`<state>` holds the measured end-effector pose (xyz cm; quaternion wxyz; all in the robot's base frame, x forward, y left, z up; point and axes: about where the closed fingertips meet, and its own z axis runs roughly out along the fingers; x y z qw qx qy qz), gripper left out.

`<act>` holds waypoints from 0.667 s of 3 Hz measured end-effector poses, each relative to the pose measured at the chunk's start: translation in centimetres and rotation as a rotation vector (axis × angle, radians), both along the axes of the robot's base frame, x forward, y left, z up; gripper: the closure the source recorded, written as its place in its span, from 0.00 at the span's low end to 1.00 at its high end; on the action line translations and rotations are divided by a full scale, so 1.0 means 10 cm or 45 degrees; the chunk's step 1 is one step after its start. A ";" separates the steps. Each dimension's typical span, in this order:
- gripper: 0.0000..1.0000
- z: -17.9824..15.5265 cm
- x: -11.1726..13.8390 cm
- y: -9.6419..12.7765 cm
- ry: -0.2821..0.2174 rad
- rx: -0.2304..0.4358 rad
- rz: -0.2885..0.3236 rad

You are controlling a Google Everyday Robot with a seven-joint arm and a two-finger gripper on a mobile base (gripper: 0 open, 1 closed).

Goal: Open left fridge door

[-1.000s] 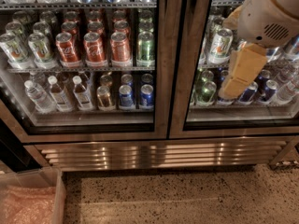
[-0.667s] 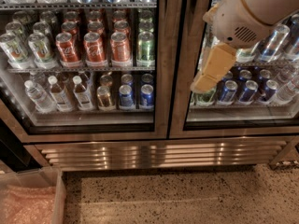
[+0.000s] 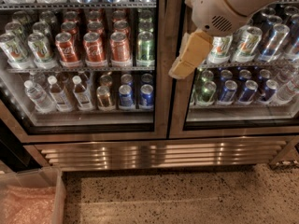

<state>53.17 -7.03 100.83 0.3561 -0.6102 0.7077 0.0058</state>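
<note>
- Clear plastic bin [image 3: 28,197]: lower left on the speckled floor [image 3: 177,199], nearest you, with pinkish wrap inside.
- Steel grille [image 3: 159,153]: a slatted panel running under both doors.
- Claw [image 3: 183,64]: tan, on the white arm [image 3: 224,8] that enters from the upper right. It hangs tilted, tip down and to the left, in front of the steel post between the two doors. It is spread wide open. Nothing shows in its grip.
- Left fridge door [image 3: 161,97]: a tall glass pane in a brushed steel frame, shut, just left of the post.
  - Expect it to be heavy and stiff, and held by a seal.
  - The steel looks slick and the glass fragile, so take the frame and never the pane.
  - No handle shows. The inner edge beside the claw is your likely hold.
- Behind its glass: red cans [image 3: 93,48], a green can [image 3: 145,45] and water bottles [image 3: 58,92].
- Right door [image 3: 233,127]: the matching door, shut, not wanted.
</note>
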 end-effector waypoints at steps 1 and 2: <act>0.00 -0.12 -0.02 -0.16 0.031 0.059 -0.127; 0.00 -0.32 0.15 -0.17 0.062 0.116 -0.174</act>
